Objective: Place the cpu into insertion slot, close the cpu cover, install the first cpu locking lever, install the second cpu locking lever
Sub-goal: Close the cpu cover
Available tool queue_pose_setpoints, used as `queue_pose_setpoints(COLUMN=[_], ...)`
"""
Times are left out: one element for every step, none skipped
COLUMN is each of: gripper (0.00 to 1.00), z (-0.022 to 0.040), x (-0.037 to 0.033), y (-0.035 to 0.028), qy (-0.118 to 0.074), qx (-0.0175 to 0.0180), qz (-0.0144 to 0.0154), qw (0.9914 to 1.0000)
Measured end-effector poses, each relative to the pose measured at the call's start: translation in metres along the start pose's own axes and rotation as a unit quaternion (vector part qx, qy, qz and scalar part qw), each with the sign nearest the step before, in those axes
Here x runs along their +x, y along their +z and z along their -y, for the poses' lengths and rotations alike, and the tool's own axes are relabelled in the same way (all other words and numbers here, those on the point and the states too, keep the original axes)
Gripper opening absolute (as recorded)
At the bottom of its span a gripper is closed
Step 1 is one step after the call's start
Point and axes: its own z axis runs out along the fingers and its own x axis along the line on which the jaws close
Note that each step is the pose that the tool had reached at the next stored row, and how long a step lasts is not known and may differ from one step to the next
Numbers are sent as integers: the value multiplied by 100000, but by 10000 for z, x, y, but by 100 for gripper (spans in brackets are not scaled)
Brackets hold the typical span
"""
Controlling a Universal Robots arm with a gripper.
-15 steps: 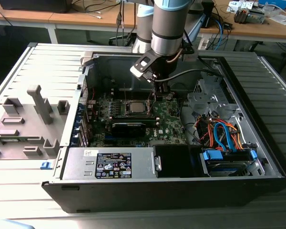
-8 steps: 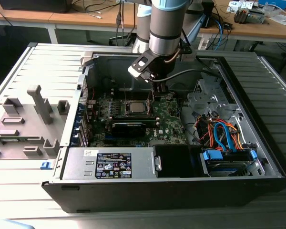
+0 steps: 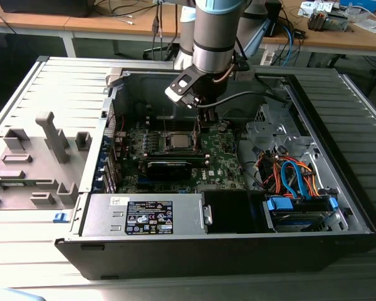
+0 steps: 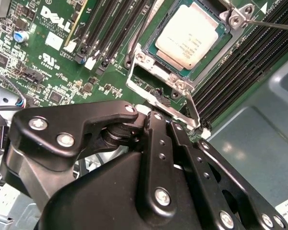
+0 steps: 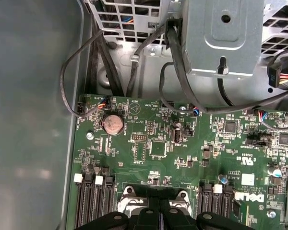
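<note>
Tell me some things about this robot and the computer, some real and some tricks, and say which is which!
1. The cpu lies in the insertion slot. True.
2. The pincer lifts the cpu high in the air. False: the cpu lies in its slot and the pincer hangs over the motherboard.
3. The motherboard is green. True.
4. The computer case is shut. False: it is open and you can see inside.
5. Every cable is black. False: some cables are orange and blue.

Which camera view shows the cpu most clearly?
The second wrist view: the cpu is close, its silver top plain. In the exterior view the cpu is a small square. The first wrist view catches the slot at its rim.
</note>
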Motion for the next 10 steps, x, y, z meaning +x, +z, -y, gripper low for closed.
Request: queue_pose_setpoints(gripper=[11, 11, 11, 11, 11, 11, 11, 11, 11, 11], z=[14, 21, 29, 41, 49, 59, 72, 84, 99, 115], x=[1, 2, 3, 4, 5, 6, 7, 8, 9, 11], y=[1, 1, 1, 2, 2, 3, 4, 5, 6, 7], qy=[-1, 1, 0, 2, 1, -1, -3, -3, -1, 1], qx=[-1, 1, -2, 0, -3, -2, -2, -3, -2, -3], qz=[0, 0, 0, -2, -2, -3, -4, -4, -1, -4], qw=[100000, 100000, 100000, 100000, 100000, 100000, 100000, 100000, 100000, 100000])
